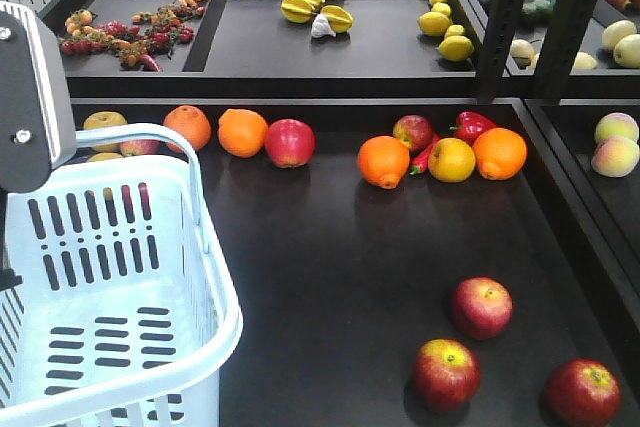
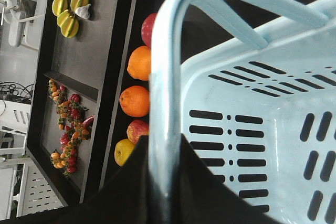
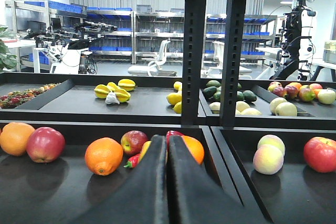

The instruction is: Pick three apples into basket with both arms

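Observation:
Three red apples with yellow patches lie on the dark tray at the front right: one (image 1: 481, 307) further back, one (image 1: 447, 373) near the front, one (image 1: 583, 392) at the far right. The pale blue basket (image 1: 215, 287) stands at the front left and holds nothing. My left gripper (image 2: 166, 142) is shut on the basket's hoop handle (image 2: 164, 93); one of its grey fingers (image 1: 22, 97) shows at the left edge of the front view. My right gripper (image 3: 168, 141) is shut on nothing, low over the tray, facing the back row of fruit. The three apples do not show in its view.
Along the tray's back lie oranges (image 1: 243, 132), a red apple (image 1: 290, 142), another orange (image 1: 384, 161), a yellow fruit (image 1: 452, 159) and red peppers (image 1: 470, 125). An upper shelf holds starfruit (image 1: 318, 4) and lemons (image 1: 440, 19). Black uprights (image 1: 505, 17) and a divider bound the right.

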Robot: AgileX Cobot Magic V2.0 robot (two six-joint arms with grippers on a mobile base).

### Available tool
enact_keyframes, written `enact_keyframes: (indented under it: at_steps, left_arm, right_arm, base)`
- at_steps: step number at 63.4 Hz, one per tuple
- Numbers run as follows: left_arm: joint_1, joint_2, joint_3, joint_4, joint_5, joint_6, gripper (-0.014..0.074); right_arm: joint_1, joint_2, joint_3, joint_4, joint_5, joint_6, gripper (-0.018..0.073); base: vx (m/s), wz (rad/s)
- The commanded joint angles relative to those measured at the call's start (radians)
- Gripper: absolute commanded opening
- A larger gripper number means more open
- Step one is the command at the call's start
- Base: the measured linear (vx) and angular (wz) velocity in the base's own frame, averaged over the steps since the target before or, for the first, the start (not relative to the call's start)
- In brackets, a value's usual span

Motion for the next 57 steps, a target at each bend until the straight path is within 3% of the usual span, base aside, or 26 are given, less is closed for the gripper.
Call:
enact_keyframes:
  at_steps: [1,57]
  left_arm:
    - [-0.001,-0.015,-0.032,0.008,-0.078,-0.013,-0.0006]
    - [-0.001,-0.015,-0.032,0.008,-0.079,-0.013,-0.0008]
  right_arm:
    - [-0.005,-0.01,0.015,-0.006,-0.071,-0.001,-0.0007]
    - [-0.005,-0.01,0.015,-0.006,-0.071,-0.001,-0.0007]
  base:
    - [0.0,0.0]
    - [0.0,0.0]
